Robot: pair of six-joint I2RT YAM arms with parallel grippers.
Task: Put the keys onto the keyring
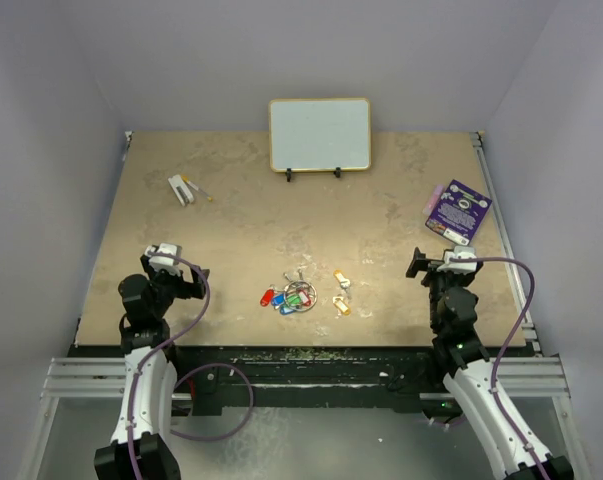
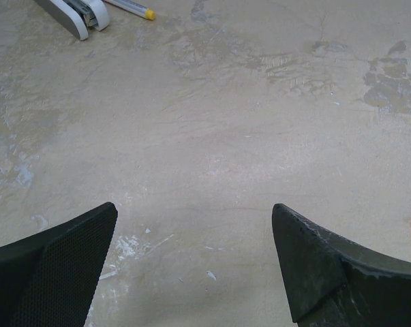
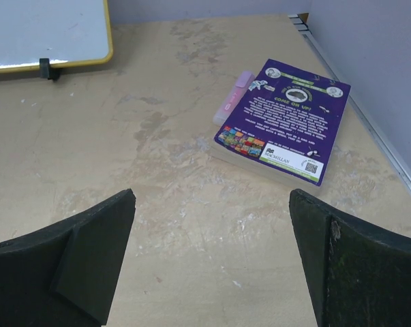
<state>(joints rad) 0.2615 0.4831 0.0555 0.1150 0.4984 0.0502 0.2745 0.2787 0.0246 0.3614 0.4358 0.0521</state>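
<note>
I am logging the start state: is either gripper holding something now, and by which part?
Nothing is held. The left gripper and the right gripper are both open and empty; the keys lie on the table between the arms.

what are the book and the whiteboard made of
The book looks like paper with a printed card cover, going by its colourful artwork. The whiteboard has a smooth white, probably coated face; its yellow frame could be plastic or wood.
</note>
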